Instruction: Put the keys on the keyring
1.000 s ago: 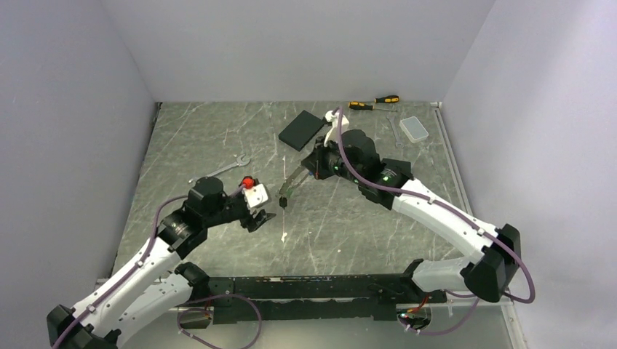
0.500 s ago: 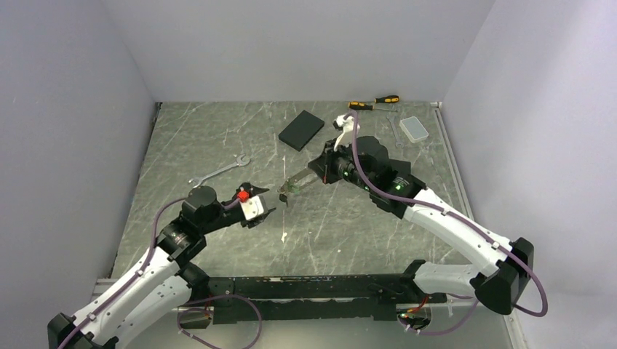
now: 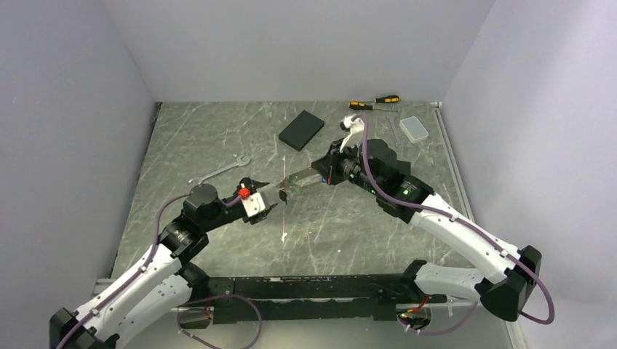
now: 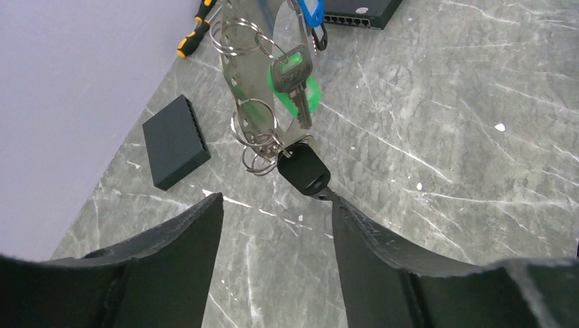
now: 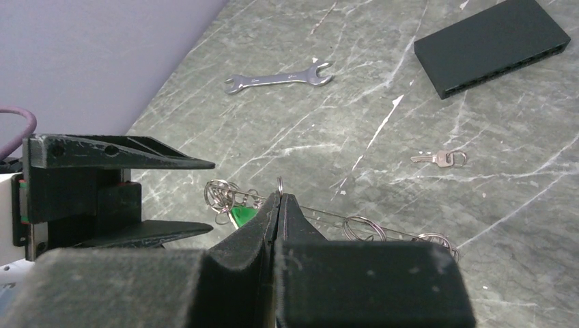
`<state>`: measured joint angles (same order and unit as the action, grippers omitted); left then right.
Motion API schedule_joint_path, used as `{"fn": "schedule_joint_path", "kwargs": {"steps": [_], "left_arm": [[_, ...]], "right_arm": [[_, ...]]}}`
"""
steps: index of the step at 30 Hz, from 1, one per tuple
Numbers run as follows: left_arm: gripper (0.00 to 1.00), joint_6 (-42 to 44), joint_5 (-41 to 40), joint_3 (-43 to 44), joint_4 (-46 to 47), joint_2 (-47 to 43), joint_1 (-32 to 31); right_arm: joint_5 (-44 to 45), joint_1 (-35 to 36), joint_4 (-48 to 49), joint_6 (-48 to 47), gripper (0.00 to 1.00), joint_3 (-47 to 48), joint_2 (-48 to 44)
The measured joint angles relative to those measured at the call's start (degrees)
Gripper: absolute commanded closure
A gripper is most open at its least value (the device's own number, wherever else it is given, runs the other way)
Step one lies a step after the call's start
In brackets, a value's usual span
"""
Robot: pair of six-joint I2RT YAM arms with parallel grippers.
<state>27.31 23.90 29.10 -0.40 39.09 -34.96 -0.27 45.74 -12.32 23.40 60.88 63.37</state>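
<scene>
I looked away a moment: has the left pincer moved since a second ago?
Yes. In the top view the left pincer moved slightly up, away from the white fleck, toward the keyring.

Bright polished metal in the keyring and its small split rings. Glossy black plastic on one key head, translucent green plastic on a tag. Matt black, finely ridged plastic on the fingers of the left gripper. Smooth grey marbled tabletop, dull sheen. Satin bare metal on the wrench.
</scene>
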Motion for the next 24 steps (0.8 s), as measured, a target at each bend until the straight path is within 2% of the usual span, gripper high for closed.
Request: {"fn": "schedule_joint_path", "kwargs": {"steps": [4, 7, 13, 24], "left_arm": [[0.20, -0.1, 0.6, 0.1, -0.3, -0.9, 0.0], [0.15, -0.5, 1.6, 0.7, -1.7, -1.0, 0.0], [0.15, -3.3, 3.9, 4.9, -1.8, 0.8, 0.0], [0.14, -11.6, 5.2, 11.2, 4.8, 11.5, 0.0]], "right_arm": [[-0.2, 0.0, 0.2, 0.0, 1.00, -0.3, -0.1], [-0.3, 0.0, 0.2, 0.0, 1.00, -0.5, -0.1], [-0.3, 0.0, 0.4, 0.1, 1.00, -0.6, -0.1], [-0.2, 0.0, 0.8, 0.2, 1.00, -1.5, 0.4]]}}
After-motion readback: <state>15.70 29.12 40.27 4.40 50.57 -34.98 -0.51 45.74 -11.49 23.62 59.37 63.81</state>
